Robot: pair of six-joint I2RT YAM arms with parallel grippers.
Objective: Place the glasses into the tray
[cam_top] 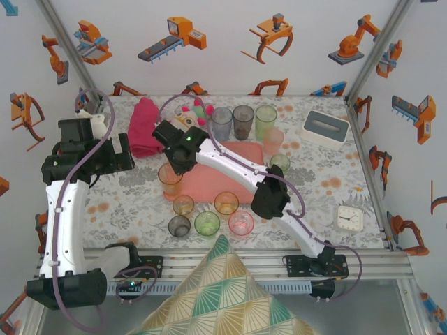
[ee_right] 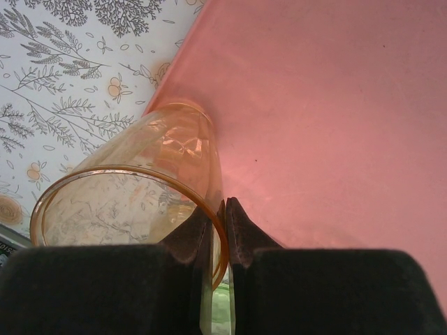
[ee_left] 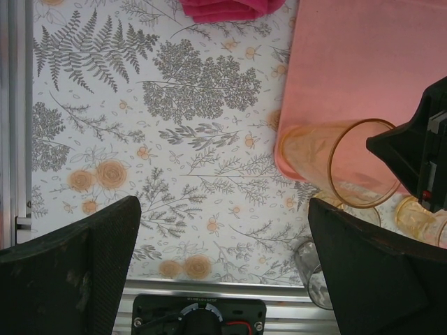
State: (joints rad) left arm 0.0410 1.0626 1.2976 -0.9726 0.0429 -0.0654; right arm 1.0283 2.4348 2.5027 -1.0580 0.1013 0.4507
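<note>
Right gripper (ee_right: pixel 225 209) pinches the rim of a tall amber glass (ee_right: pixel 140 174) (its wall clamped between both fingers) at the left edge of the salmon tray (ee_right: pixel 335 105). Left gripper (ee_left: pixel 223 206), spread wide and empty, hovers left of the tray.

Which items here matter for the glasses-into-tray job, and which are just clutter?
Job: tray; amber glass pinched by right gripper; five front-row glasses; five back glasses near the tray's far right corner.
Clutter: magenta towel; plush toy; grey box; clock; patterned cushion.
</note>
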